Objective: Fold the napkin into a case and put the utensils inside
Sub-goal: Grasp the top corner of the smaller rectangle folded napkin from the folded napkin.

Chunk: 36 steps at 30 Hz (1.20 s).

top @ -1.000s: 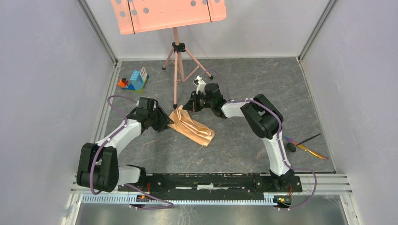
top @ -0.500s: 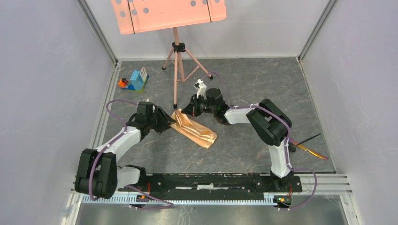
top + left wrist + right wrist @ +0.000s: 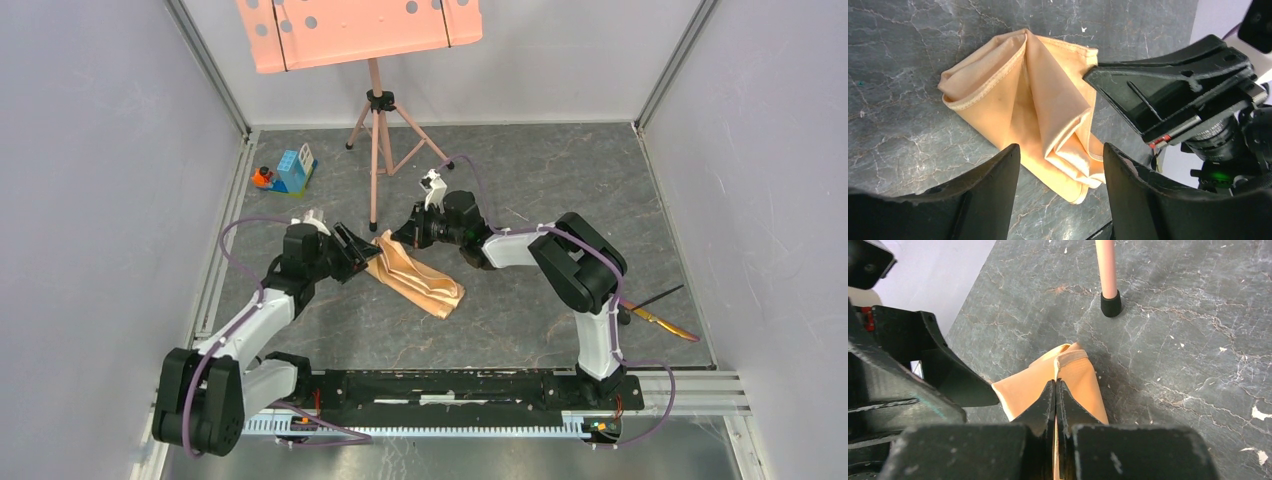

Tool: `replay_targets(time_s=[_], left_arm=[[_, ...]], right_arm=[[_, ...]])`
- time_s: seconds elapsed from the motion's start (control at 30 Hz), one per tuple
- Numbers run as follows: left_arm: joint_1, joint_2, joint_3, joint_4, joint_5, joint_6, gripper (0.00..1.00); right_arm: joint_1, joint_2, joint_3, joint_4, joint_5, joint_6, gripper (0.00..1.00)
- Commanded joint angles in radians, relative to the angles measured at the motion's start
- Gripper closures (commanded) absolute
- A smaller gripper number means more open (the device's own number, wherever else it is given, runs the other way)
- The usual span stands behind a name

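Left gripper (image 3: 356,246) has opened wider, fingers apart, with the napkin (image 3: 418,278) just ahead of it. Right gripper (image 3: 402,233): fingers pressed together, tips over the napkin's edge.

Bright, even light falls from above, leaving only soft shadows on the tabletop (image 3: 520,300). The overhead view is sharp and free of glare. In the right wrist view a dim shadow lies beside the napkin (image 3: 1078,375), and the right gripper's fingers (image 3: 1040,415) look soft and grainy.
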Motion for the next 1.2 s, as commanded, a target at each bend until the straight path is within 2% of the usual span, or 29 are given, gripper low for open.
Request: replay_targets(time_s=[0.0,0.17,0.4,0.73,0.93,1.17], left_arm=[[0.0,0.073,0.036,0.065,0.013,-0.01,0.32],[0.001,0.194,0.046,0.18,0.033,-0.026,0.39],[0.001,0.241,0.028,0.194,-0.033,-0.028,0.58],[0.001,0.289,0.049,0.206,-0.042,-0.025,0.78],[0.001,0.305,0.069,0.201,-0.031,-0.022,0.84],[0.001,0.3,0.079,0.177,-0.046,-0.003,0.87]], right_arm=[[0.008,-0.065,-0.003,0.04,0.014,-0.013,1.0],[0.016,-0.076,0.001,0.021,0.025,-0.029,1.0],[0.026,-0.083,0.005,-0.009,0.027,-0.073,1.0],[0.09,-0.05,0.016,-0.042,0.016,-0.138,1.0],[0.116,-0.021,0.014,-0.04,0.016,-0.172,1.0],[0.118,0.022,0.009,-0.043,0.029,-0.205,1.0]])
